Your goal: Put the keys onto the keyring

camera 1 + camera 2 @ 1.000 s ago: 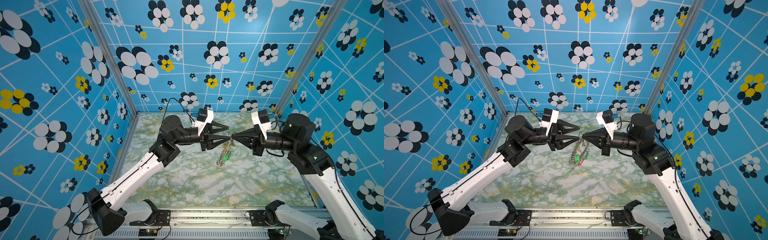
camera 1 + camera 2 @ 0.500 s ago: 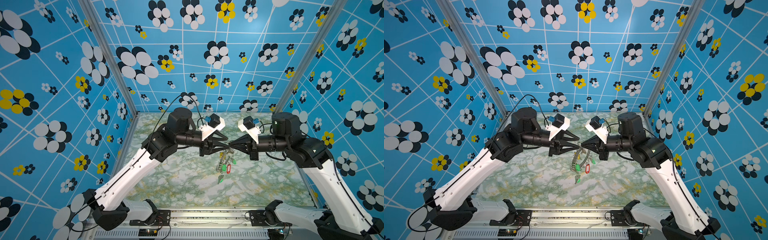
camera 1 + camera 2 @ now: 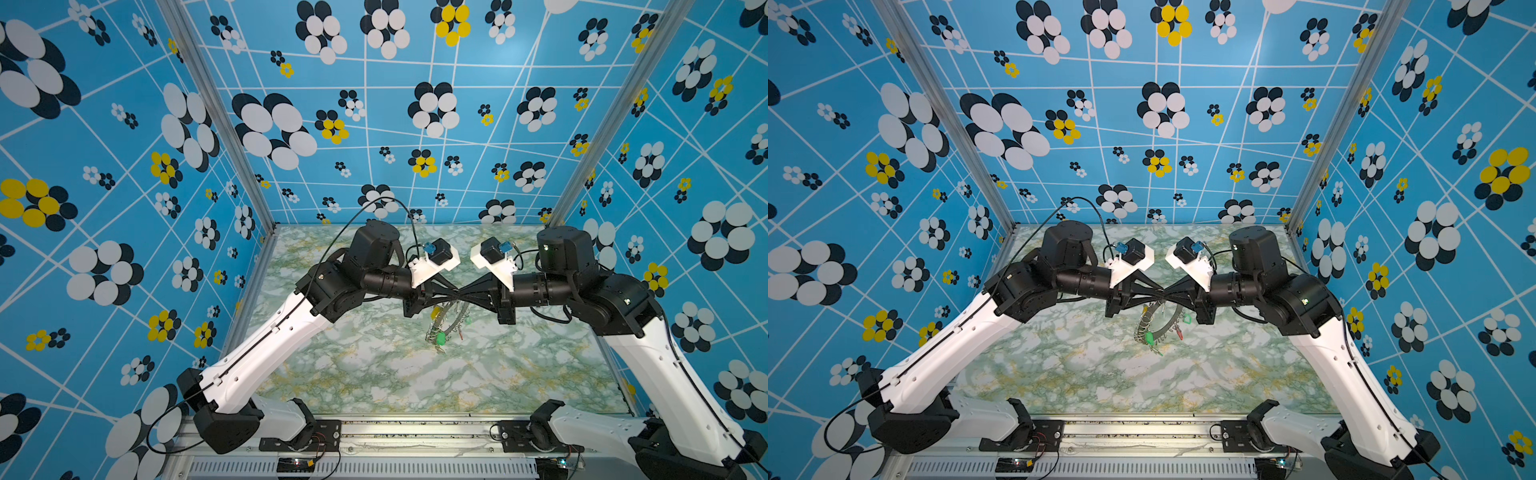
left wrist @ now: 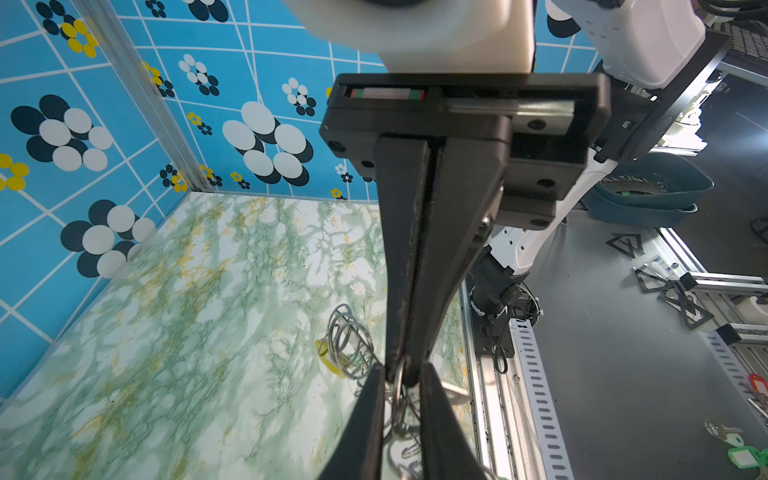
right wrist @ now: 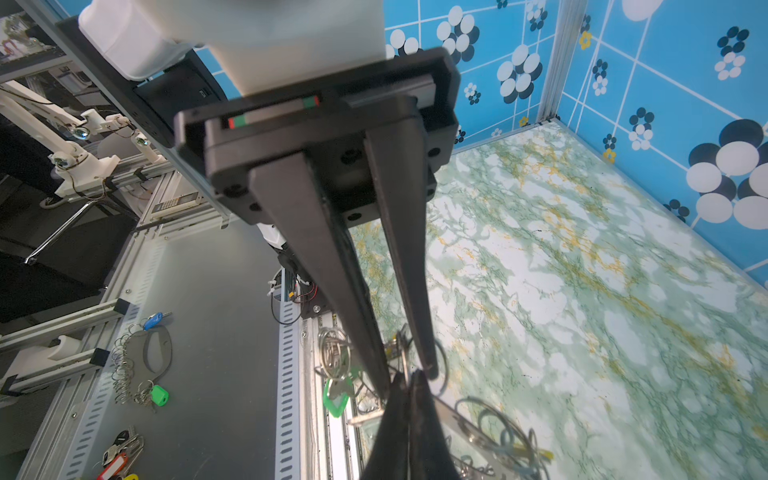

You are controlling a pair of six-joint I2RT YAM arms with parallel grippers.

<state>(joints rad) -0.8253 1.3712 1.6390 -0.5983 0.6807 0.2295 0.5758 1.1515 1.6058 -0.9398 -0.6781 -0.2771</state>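
Note:
The keyring (image 3: 1167, 331), a grey ring fringed with wire loops, hangs tilted above the marble table in both top views (image 3: 436, 326). Keys with a green tag (image 3: 1148, 337), a second green tag (image 3: 1187, 319), a red tag (image 3: 1178, 331) and a yellow tag (image 3: 435, 311) dangle from it. My left gripper (image 3: 457, 294) and right gripper (image 3: 464, 295) meet tip to tip just above it. In the left wrist view the left gripper (image 4: 401, 376) is closing on a silvery loop. The right gripper (image 5: 409, 380) holds the keyring up, its fingertips (image 4: 370, 415) between the left's.
Blue flowered walls close the table (image 3: 374, 374) on three sides, with a metal rail along the front. On the grey floor outside lie another looped ring with blue and green tags (image 5: 145, 361), loose tagged keys (image 5: 116, 461) and a dark blue bin (image 4: 648, 195).
My left gripper has come in from open and is closing on a loop at the right gripper's tips. Both wrists have rolled, and the hanging keyring has swung.

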